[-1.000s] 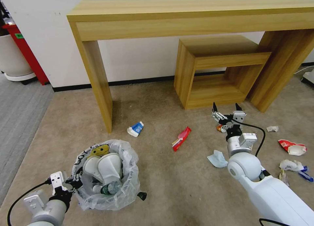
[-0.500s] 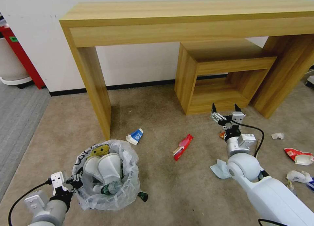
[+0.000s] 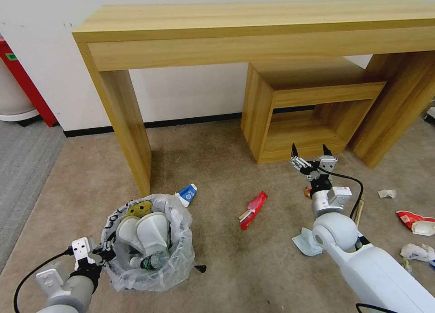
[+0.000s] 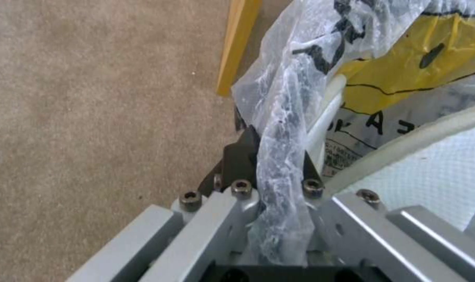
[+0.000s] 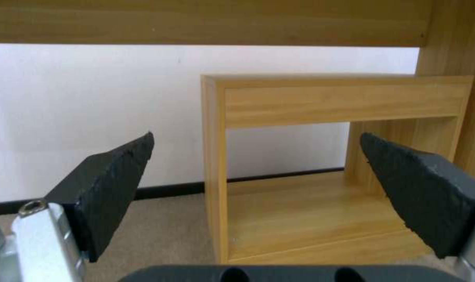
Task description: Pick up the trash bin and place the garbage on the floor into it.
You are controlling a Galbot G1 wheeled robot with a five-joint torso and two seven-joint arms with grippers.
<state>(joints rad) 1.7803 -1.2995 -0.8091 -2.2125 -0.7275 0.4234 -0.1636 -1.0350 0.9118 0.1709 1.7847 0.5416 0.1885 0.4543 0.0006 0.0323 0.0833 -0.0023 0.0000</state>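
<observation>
Plastic-lined trash bin [image 3: 149,240] in left gripper [image 4: 271,156]

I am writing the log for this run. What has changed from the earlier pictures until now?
The whole head view shifted, so the camera moved; the litter itself did not. The left tool stays shut on the trash bin rim, and the right tool stays open and empty above the floor.

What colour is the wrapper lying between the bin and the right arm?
Red wrapper, clearest in head view.
</observation>
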